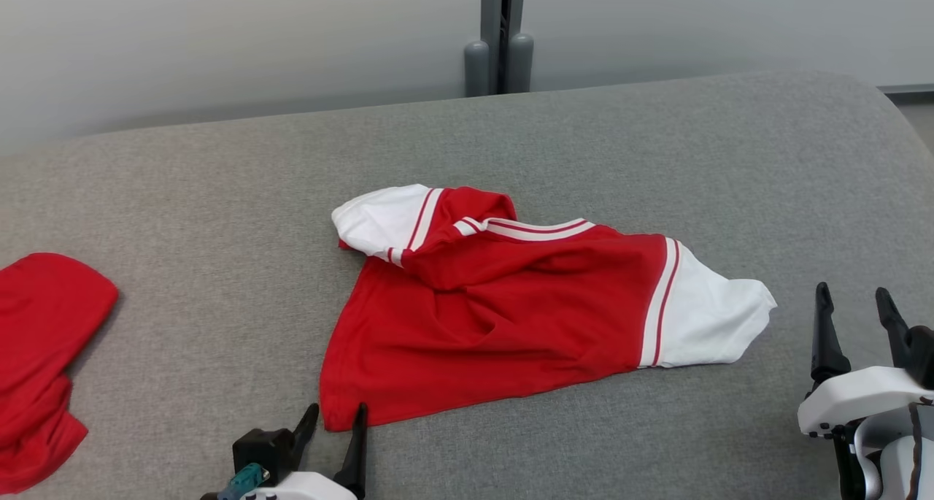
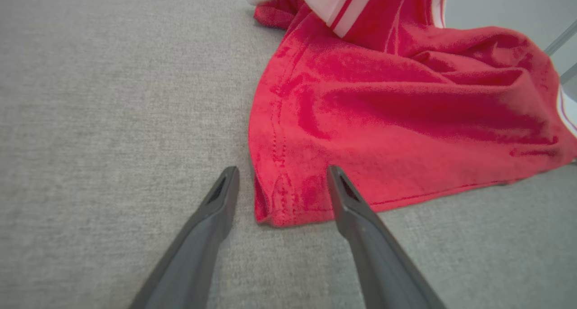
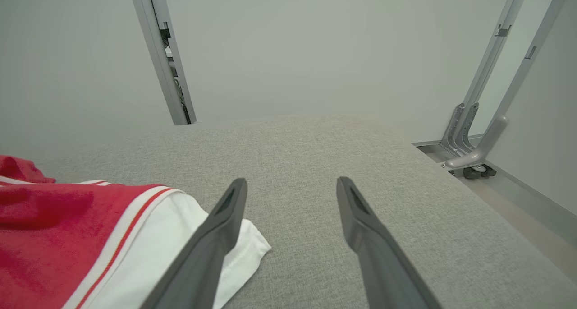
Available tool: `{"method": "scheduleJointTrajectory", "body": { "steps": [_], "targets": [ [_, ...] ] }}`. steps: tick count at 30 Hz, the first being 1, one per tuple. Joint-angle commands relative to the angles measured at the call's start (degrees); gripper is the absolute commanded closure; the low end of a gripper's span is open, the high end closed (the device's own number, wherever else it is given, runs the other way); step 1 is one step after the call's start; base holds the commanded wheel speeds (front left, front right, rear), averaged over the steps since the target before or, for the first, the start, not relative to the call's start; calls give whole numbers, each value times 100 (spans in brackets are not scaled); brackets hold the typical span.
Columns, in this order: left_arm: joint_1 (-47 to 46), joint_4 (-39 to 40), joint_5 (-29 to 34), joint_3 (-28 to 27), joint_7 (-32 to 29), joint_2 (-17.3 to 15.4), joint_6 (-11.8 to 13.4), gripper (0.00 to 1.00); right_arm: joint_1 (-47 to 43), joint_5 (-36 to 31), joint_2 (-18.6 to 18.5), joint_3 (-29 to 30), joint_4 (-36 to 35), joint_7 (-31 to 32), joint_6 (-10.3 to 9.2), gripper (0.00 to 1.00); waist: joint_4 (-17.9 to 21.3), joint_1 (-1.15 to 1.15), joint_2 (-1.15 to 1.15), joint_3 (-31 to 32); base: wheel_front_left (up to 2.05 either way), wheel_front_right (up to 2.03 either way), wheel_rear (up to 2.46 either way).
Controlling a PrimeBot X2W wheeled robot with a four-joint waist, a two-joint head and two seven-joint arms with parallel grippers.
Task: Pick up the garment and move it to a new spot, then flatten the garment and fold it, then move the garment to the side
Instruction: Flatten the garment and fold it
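Head view: a red shirt (image 1: 503,317) with white sleeves lies rumpled on a grey pad (image 1: 219,193). The left gripper (image 1: 336,412), fingers apart and empty, points at the shirt's near hem corner. The right gripper (image 1: 853,295), fingers spread and empty, stands just right of one white sleeve. Another red cloth (image 1: 44,354) lies well left of the left fingers.

Left wrist view: the shirt's (image 2: 396,119) hem corner lies between the open fingertips.

Right wrist view: the white sleeve tip shows beside and behind the view's left finger, with bare pad between the fingers.
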State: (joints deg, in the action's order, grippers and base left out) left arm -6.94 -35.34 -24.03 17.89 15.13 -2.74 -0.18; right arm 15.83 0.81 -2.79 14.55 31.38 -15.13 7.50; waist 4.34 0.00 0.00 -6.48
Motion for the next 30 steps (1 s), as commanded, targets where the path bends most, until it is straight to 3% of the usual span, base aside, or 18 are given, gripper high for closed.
{"method": "scheduleJointTrajectory", "body": {
  "steps": [1, 2, 3, 4, 11, 16, 21, 24, 25, 26, 27, 30],
  "targets": [
    [-94, -89, -8, 18, 2, -29, 22, 0, -37, -55, -27, 40, -40, -3, -1, 0, 76, 0, 0, -61, 0, 0, 0],
    [-118, -162, -52, 29, 1, -30, 6, 33, -54, -57, -27, 69, -40, -3, -1, 0, 98, 0, 0, -74, 0, 0, 0],
    [-134, -246, -67, 59, -3, -29, -49, 92, -70, -46, -27, 84, -29, -3, -1, 0, 111, 0, 0, -84, 0, 0, 0],
    [-135, -334, -80, 75, -7, -26, -76, 100, -81, -32, -27, 77, -18, -3, -1, 0, 122, 0, 0, -92, 0, 0, 0],
    [-238, -406, -54, -212, -4, -48, 14, 100, -70, 123, -28, -71, 83, -3, -1, 0, 51, 0, 0, -108, 0, 0, 0],
    [-209, -225, 211, -789, 2, -28, 122, 100, -8, 234, -30, -316, 131, -3, -1, 0, -71, 0, 0, -63, 0, 0, 0],
    [-141, -210, 471, -1146, 2, -32, 38, 100, -1, 327, -30, -555, 185, -3, -1, 0, -149, 0, 0, 36, 0, 0, 0],
    [-39, -172, 662, -1501, 2, -32, 150, 100, -137, 391, -31, -812, 150, -3, -1, 0, -200, 0, 0, 213, 0, 0, 0],
    [-9, -122, 712, -1579, 2, -32, 186, 65, -165, 513, -35, -839, 97, -3, -1, 0, -216, 0, 0, 267, 0, 0, 0],
    [35, -72, 752, -1647, 2, -34, 204, 12, -203, 553, -35, -907, 51, -3, -1, 0, -228, 0, 0, 321, 0, 0, 0],
    [93, -37, 808, -1678, 2, -29, 219, 0, -258, 592, -27, -1004, 24, -3, -1, 0, -234, 0, 0, 378, 0, 0, 0],
    [253, 64, 895, -1737, 2, -31, 264, 0, -375, 686, -33, -1229, -115, -3, -1, 0, -246, 0, 0, 528, 0, 0, 0]
  ]
}}
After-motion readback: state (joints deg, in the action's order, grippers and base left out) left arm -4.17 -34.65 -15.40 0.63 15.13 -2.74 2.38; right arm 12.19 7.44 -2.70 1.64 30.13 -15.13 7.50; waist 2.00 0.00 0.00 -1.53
